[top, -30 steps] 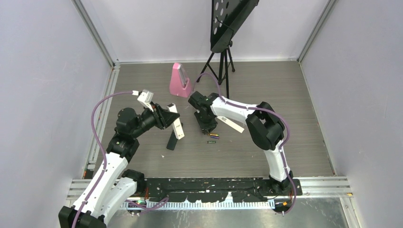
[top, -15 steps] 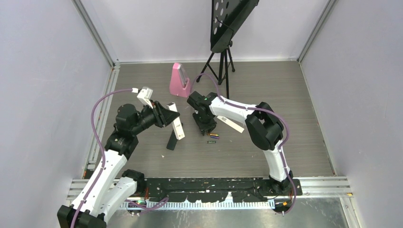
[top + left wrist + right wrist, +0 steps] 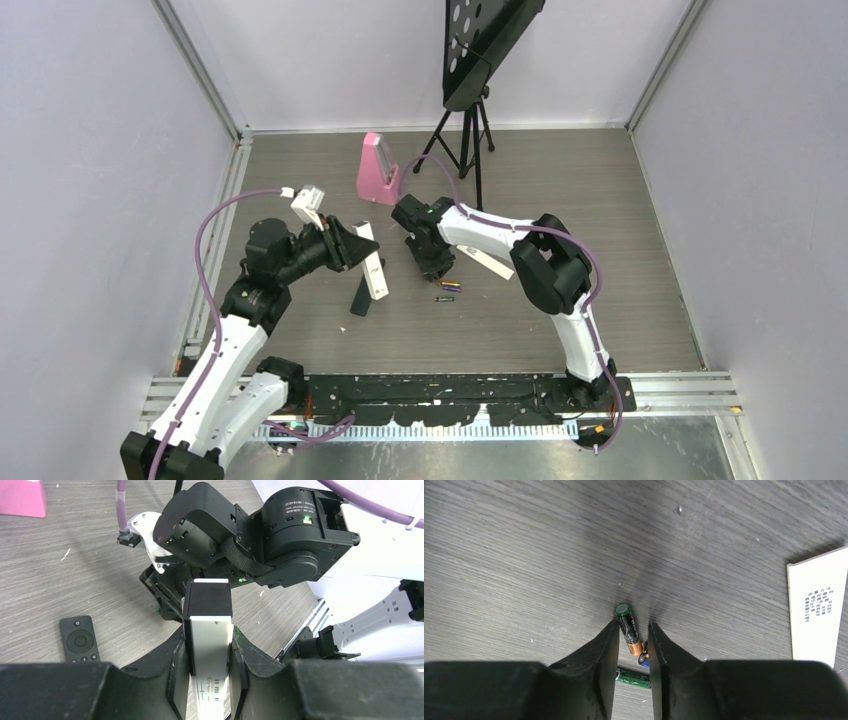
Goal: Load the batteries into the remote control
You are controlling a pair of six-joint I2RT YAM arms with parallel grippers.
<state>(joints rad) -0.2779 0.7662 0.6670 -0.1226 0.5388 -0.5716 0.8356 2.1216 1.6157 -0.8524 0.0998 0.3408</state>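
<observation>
The black remote control (image 3: 361, 297) lies flat on the table, buttons up in the left wrist view (image 3: 79, 640). My left gripper (image 3: 355, 244) (image 3: 206, 672) is shut on a white bar-shaped remote (image 3: 373, 268) (image 3: 207, 630) with a black end, held above the table. Three batteries lie together (image 3: 448, 288). In the right wrist view, a black-and-gold one (image 3: 626, 620) shows between my right gripper's (image 3: 432, 266) (image 3: 633, 627) narrowly parted tips. A blue one (image 3: 643, 661) and a green one (image 3: 633, 677) lie behind. The back cover is not identifiable.
A white flat strip with print (image 3: 490, 264) (image 3: 816, 610) lies right of the batteries. A pink metronome (image 3: 378, 170) and a black music stand on a tripod (image 3: 468, 150) stand at the back. The two grippers are close together.
My right gripper has barely shifted and is still right over the batteries. My left gripper still holds the white remote and has barely shifted.
</observation>
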